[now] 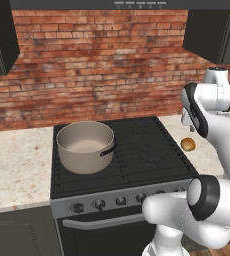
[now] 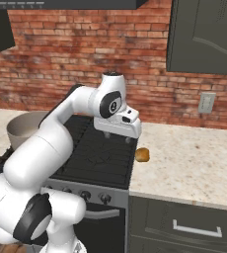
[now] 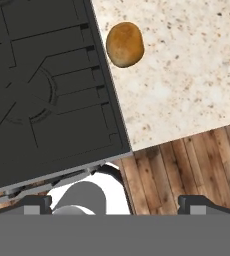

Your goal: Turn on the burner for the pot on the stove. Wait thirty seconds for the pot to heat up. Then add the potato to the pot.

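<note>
Your tool (image 2: 117,137) hangs open and empty above the stove's (image 1: 137,150) right edge. The potato (image 3: 125,44) sits on the surface (image 2: 194,158) just beside the stove; the pot (image 1: 85,146) is on the left front burner. Risk: descend off-centre and the round potato rolls away, maybe off the surface.

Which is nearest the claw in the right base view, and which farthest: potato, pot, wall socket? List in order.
1. Potato, on the counter just right of the claw.
2. Wall socket, farther right on the brick wall.
3. Pot, far left on the stove.
</note>
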